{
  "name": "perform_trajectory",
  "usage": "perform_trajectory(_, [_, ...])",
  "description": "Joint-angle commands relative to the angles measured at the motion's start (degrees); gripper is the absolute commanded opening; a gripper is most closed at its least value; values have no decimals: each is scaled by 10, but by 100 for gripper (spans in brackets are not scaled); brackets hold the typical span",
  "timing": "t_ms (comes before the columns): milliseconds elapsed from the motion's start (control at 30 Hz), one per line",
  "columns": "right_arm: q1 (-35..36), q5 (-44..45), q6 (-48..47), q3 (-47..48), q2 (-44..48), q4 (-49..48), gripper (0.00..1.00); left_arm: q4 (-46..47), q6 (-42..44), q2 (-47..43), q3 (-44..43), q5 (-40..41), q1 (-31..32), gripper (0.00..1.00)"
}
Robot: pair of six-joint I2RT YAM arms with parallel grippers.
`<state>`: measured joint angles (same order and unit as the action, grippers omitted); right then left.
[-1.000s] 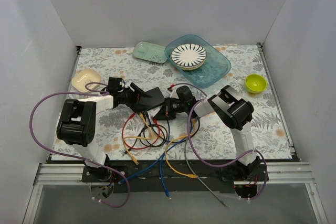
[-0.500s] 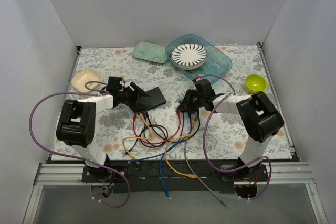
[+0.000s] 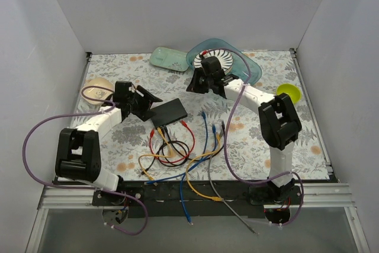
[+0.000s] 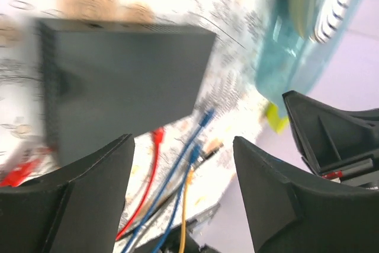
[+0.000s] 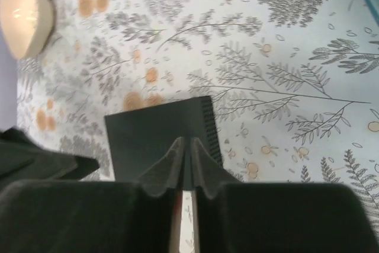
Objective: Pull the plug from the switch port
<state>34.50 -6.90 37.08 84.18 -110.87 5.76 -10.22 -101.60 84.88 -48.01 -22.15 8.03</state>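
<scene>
Floral tablecloth [image 3: 308,128] holds the switch [image 3: 169,112] just beside the left tool [image 3: 148,105].

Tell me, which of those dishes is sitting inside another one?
The striped plate: it lies in the blue tray; the mint tray, cream dish and lime bowl lie straight on the table.

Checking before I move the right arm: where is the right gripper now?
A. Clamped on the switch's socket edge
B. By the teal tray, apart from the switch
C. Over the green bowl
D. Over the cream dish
B: in the top view the right gripper sits at the teal tray's near-left edge, with bare table between it and the switch.
</scene>
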Motion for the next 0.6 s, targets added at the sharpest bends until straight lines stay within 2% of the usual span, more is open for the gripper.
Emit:
perform_trajectory(0, [-8, 39, -21, 68, -81, 112, 7, -135, 23, 22, -38, 110, -7, 66])
perform_trajectory(33, [-8, 49, -28, 78, -103, 134, 2, -145, 33, 30, -44, 114, -7, 65])
perform_trajectory(133, [-8, 63, -39, 106, -130, 168, 1, -157, 29, 35, -22, 133, -8, 64])
perform_trajectory(267, [-7, 65, -53, 83, -127, 161, 1, -157, 27, 7, 11, 167, -8, 64])
perform_trajectory(400, [-1, 46, -52, 47, -117, 139, 1, -165, 40, 24, 21, 155, -8, 61])
perform_trajectory(500, [11, 22, -50, 12, -100, 117, 1, -148, 46, 68, 21, 117, -8, 52])
perform_trajectory(567, [16, 7, -50, -17, -86, 107, 1, -128, 54, 111, 18, 65, -8, 43])
